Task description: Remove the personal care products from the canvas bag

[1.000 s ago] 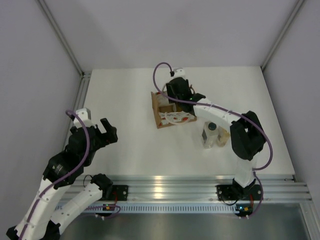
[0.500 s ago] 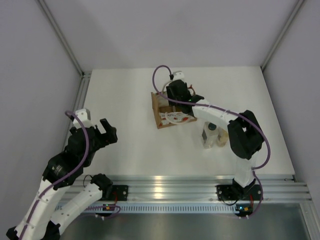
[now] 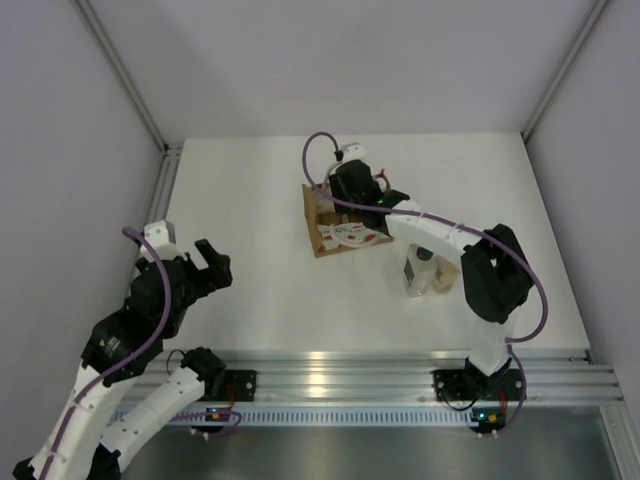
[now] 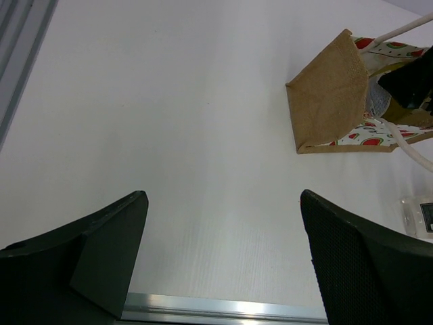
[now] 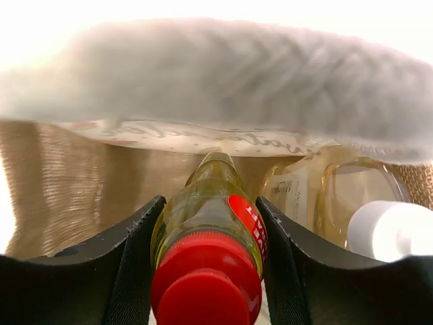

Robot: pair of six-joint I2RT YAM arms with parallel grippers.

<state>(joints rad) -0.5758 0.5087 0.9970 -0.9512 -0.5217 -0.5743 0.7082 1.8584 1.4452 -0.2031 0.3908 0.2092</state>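
The canvas bag (image 3: 318, 222) stands at the middle of the table, its white front panel with red marks facing the near side; it also shows in the left wrist view (image 4: 331, 101). My right gripper (image 3: 347, 200) reaches down into the bag. In the right wrist view it (image 5: 210, 201) is shut on the yellow bottle with a red cap (image 5: 211, 223). An amber bottle with a white cap (image 5: 352, 203) stands beside it inside the bag. A clear squarish bottle with a dark cap (image 3: 424, 262) and another amber bottle (image 3: 444, 276) stand on the table right of the bag. My left gripper (image 3: 210, 262) is open and empty.
The bag's white handle (image 5: 223, 74) lies blurred across the top of the right wrist view. The left gripper (image 4: 223, 196) hovers over bare white table near the aluminium front rail (image 4: 216, 310). Grey walls enclose the table on three sides.
My right gripper has barely moved. My left arm has barely moved.
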